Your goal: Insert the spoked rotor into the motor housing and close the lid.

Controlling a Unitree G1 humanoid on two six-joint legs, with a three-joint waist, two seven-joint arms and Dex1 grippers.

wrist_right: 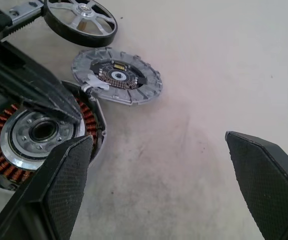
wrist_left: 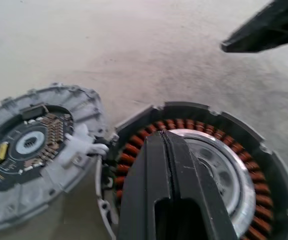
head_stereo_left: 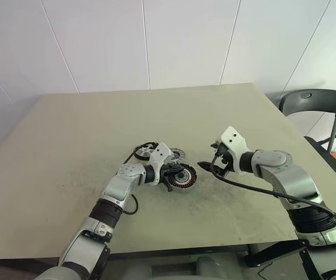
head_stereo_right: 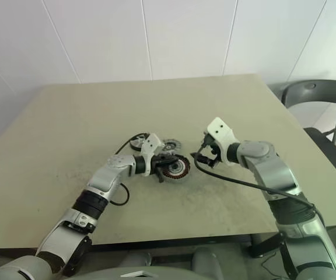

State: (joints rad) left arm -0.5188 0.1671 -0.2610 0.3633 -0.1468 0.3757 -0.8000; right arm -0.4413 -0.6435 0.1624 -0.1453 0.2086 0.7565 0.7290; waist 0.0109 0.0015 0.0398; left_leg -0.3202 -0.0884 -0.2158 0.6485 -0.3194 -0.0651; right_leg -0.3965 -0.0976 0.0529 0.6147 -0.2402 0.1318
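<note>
**Left gripper pressing over the open housing, rotor waiting on the table**

The motor housing (wrist_right: 39,132) is sitting on the table (head_stereo_left: 69,146) with its copper windings facing up, so it is ready to receive a part. The left gripper (wrist_left: 168,150), its 2 fingers clenched together and gripping nothing, is reaching over the housing's hub, probably to steady or nudge it. The lid (wrist_right: 118,76) is lying flat, touching the housing's rim, apparently tied to it by a white connector. The spoked rotor (wrist_right: 82,21) is lying just beyond the lid, not yet inserted. The right gripper (wrist_right: 159,185) is hovering with fingers spread wide, empty, near the housing, likely waiting to help.
</note>
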